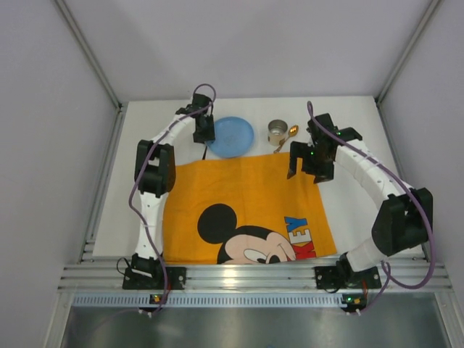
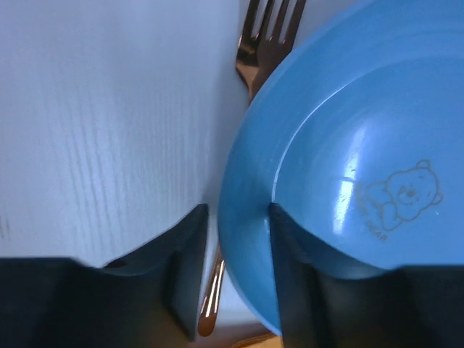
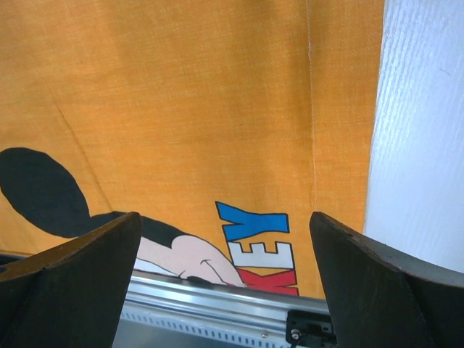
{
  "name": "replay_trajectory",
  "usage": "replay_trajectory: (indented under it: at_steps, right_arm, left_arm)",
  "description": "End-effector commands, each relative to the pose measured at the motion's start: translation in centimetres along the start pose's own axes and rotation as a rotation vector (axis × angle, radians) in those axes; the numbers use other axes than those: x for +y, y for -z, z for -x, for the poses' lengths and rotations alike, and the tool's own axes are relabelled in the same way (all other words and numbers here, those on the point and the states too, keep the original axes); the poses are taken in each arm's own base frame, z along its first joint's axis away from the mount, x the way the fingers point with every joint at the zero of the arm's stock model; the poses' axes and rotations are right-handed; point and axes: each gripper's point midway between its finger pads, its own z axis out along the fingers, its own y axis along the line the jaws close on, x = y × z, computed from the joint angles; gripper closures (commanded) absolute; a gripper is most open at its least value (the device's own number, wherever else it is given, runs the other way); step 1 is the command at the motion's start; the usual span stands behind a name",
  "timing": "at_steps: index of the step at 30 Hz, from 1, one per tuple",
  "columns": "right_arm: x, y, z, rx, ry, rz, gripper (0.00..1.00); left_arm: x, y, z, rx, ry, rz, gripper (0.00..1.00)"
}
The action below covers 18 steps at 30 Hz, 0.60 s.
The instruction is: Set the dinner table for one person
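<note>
A blue plate (image 1: 233, 136) with a bear print (image 2: 362, 145) lies at the far middle of the white dinner table (image 1: 355, 119). A copper fork (image 2: 264, 32) lies partly under its left rim. My left gripper (image 1: 204, 135) is closing on the plate's left rim (image 2: 238, 212), one finger outside (image 2: 190, 261) and one inside (image 2: 290, 275). My right gripper (image 1: 306, 170) hangs open and empty (image 3: 226, 217) above the orange Mickey Mouse placemat (image 1: 239, 196) near its far right corner. A metal cup (image 1: 278, 132) and a copper spoon (image 1: 288, 135) sit right of the plate.
The placemat (image 3: 203, 109) covers the near middle of the table, down to the aluminium rail (image 1: 246, 274) at the front. Grey walls close in the table on three sides. Bare white table (image 3: 420, 145) shows right of the placemat.
</note>
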Motion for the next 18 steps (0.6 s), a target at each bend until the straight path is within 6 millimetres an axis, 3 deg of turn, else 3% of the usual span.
replay_trajectory:
  at_steps: [1, 2, 4, 5, 10, 13, 14, 17, 18]
  right_arm:
    - [-0.4, 0.9, 1.0, -0.010, -0.007, -0.028, 0.00]
    - [-0.4, 0.8, 1.1, -0.009, -0.009, -0.030, 0.00]
    - [-0.3, 0.8, 1.3, -0.010, -0.006, -0.032, 0.00]
    - [-0.3, 0.8, 1.3, -0.004, -0.006, -0.034, 0.00]
    - [-0.1, 0.9, 1.7, -0.006, 0.003, -0.030, 0.00]
    - [-0.1, 0.9, 2.0, -0.008, 0.014, -0.031, 0.00]
    - [-0.2, 0.8, 2.1, -0.008, 0.018, -0.036, 0.00]
    - [0.0, 0.8, 2.6, -0.013, 0.042, -0.038, 0.00]
    - [0.0, 0.7, 2.8, -0.013, 0.045, -0.033, 0.00]
  left_arm:
    - [-1.7, -1.3, 1.2, -0.034, 0.016, -0.080, 0.63]
    - [-2.3, -1.3, 1.3, -0.031, 0.034, -0.108, 0.79]
    - [-2.7, -1.3, 2.1, -0.046, 0.045, -0.119, 0.97]
    - [-2.8, -1.1, 2.4, -0.053, 0.050, -0.122, 1.00]
    - [-2.7, 1.2, 5.1, -0.122, 0.068, -0.123, 1.00]
    - [-2.3, 3.8, 7.3, -0.177, 0.085, -0.141, 1.00]
    - [-2.2, 5.6, 8.4, -0.206, 0.093, -0.155, 1.00]
    - [-3.6, 8.3, 8.1, -0.202, 0.090, -0.252, 1.00]
    - [-3.9, 9.7, 6.7, -0.178, 0.092, -0.288, 1.00]
